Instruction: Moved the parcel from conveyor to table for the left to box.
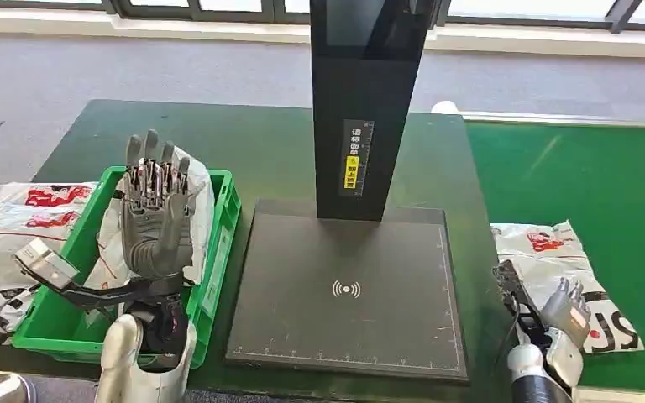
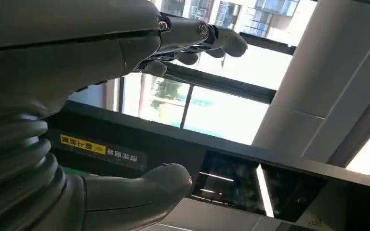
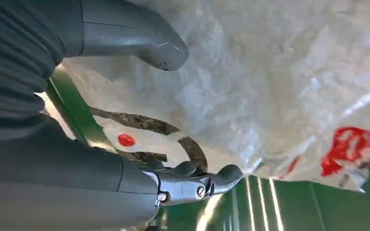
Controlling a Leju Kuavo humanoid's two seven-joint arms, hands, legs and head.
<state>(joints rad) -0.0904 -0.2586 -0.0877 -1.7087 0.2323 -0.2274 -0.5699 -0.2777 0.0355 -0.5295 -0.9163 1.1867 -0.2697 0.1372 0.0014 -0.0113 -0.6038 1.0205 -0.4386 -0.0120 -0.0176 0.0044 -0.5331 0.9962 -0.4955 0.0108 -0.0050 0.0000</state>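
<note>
From the head view, the parcel (image 1: 563, 277) lies on the green conveyor (image 1: 605, 185), right of the bench (image 1: 252, 151). The right hand (image 1: 554, 315) rests at its near edge; the wrist view shows fingers (image 3: 212, 178) spread against the wrapping, nothing gripped. The left hand (image 1: 155, 214) stands wide, empty, above the green crate (image 1: 218, 252).

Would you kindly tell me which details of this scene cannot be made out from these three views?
- Contents of the green bin: the raised left hand covers much of them in the head view.
- Yellow label on the scanner post: print too small.
- Bags left of the bin: cut off by the edge.
</note>
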